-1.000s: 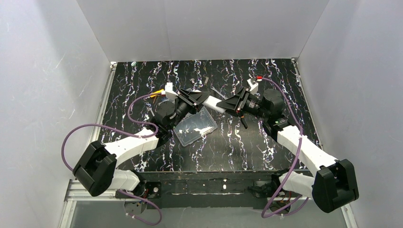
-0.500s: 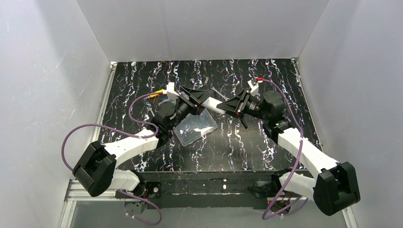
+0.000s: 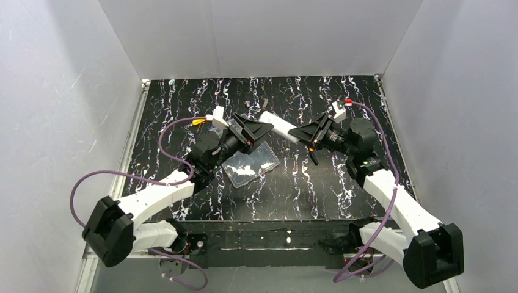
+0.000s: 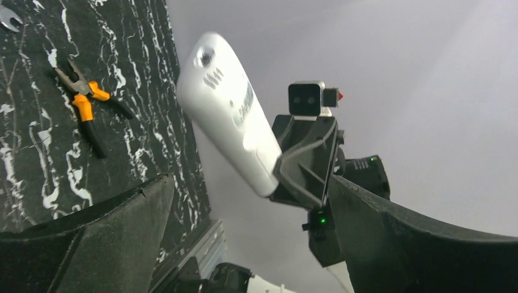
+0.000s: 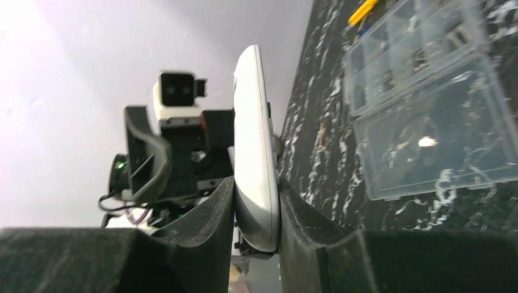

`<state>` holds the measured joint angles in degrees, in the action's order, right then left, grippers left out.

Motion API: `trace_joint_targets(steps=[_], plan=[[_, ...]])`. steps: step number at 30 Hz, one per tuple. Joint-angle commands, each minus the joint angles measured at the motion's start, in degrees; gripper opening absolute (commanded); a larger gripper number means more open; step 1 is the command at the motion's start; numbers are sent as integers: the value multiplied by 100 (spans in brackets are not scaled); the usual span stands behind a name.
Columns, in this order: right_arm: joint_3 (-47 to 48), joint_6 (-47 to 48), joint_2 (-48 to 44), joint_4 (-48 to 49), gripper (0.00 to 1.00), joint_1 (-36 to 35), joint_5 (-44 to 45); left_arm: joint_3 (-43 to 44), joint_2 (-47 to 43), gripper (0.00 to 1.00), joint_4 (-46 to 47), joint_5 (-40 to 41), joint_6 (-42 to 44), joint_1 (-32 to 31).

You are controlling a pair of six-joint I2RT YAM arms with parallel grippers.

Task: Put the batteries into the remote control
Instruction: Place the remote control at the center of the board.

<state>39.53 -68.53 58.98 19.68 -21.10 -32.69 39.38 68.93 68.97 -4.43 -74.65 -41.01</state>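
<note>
The slim white plastic remote control (image 3: 278, 126) is held in the air just beyond the clear plastic compartment box (image 3: 250, 163), one end clamped between the right gripper's (image 5: 256, 183) jaws. Beside it, the left gripper (image 3: 261, 127) is spread wide and empty.

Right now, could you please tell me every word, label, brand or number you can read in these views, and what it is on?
None can be read in any view.
On the remote control: a dark mark on its side, too blurred to read.
On the pliers and the clear box: no marking visible.
</note>
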Motion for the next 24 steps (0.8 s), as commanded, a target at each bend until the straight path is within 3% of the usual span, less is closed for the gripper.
trace_joint_targets(steps=[1, 7, 12, 15, 20, 24], plan=[[375, 868, -293, -1039, 1, 193, 646, 234, -612, 98, -739, -331, 595, -16], [1203, 2643, -142, -3403, 1, 194, 1911, 269, -1093, 98, -1878, -475, 1199, -19], [1986, 3697, 230, -4765, 1, 71, 2979, 594, -1419, 98, -3502, -194, 1591, -19], [2686, 4236, 602, -5602, 1, -374, 4201, 923, -1478, 98, -4581, 123, 1733, -16], [3845, 4795, 1614, -7172, 1, -1194, 5714, 1403, -1483, 98, -5939, 639, 1735, -20], [4517, 4448, 2626, -8779, 1, -1786, 6919, 1528, -1524, 98, -6432, 862, 1585, -13]])
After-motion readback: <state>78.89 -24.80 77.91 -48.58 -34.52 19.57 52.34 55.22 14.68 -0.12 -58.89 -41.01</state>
